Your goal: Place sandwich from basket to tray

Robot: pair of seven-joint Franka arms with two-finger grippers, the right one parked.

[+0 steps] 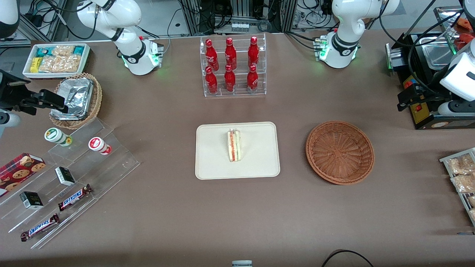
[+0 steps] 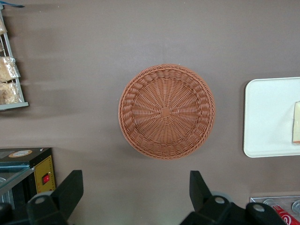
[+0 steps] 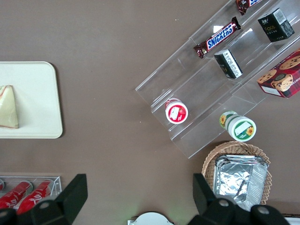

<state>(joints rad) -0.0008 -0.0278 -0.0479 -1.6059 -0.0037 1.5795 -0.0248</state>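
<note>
The sandwich (image 1: 234, 145) stands on its edge near the middle of the tray (image 1: 211, 163). Beside the tray, toward the working arm's end of the table (image 1: 167, 222), sits the basket (image 1: 340, 152) with nothing in it. The gripper (image 2: 136, 194) hangs high above the basket, fingers (image 2: 70, 190) spread wide, holding nothing.

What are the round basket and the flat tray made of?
The basket looks like woven wicker, reddish-brown, with strands you can see. The tray seems smooth cream plastic, matte; hard to be sure. The sandwich lies on it. The open gripper hangs above the basket.
</note>
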